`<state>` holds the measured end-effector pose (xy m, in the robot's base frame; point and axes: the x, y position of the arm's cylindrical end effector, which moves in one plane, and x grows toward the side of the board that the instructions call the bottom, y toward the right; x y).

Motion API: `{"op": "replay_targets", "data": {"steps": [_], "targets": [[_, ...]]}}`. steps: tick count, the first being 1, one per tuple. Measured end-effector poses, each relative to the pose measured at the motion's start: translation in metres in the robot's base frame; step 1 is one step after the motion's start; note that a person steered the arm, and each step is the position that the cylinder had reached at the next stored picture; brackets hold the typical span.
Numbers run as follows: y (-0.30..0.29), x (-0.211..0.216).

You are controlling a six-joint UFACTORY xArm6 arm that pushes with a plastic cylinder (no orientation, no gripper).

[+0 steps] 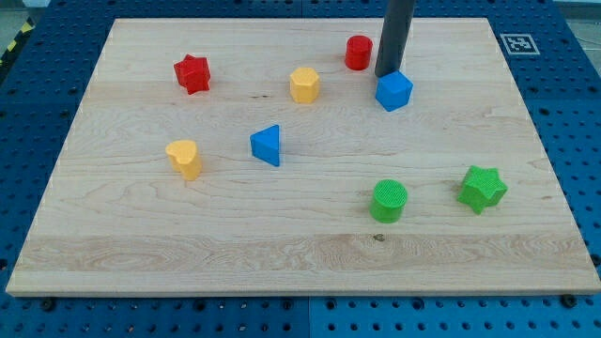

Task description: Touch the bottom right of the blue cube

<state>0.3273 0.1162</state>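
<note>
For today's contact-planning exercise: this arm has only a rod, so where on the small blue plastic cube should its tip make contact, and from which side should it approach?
Aim for the blue cube's lower right corner, approaching from the view's bottom right. My tip now sits at its upper left edge, beside the red cylinder, so it probably must circle round the cube rather than push through it.

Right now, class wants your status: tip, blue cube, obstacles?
My tip at blue cube's upper left edge. Bottom right untouched. Red cylinder close on the left.

Pale, smooth-grained wooden board (282, 225); matt, finely ribbed plastic-looking blue cube (393, 91); matt dark rod (395, 33).
</note>
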Motion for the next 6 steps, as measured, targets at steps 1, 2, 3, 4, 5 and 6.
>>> {"op": "replay_targets", "data": {"steps": [1,2,3,4,5,6], "targets": [[0.007,0.009],[0.029,0.009],[0.085,0.008],[0.094,0.042],[0.079,0.078],[0.053,0.079]]}}
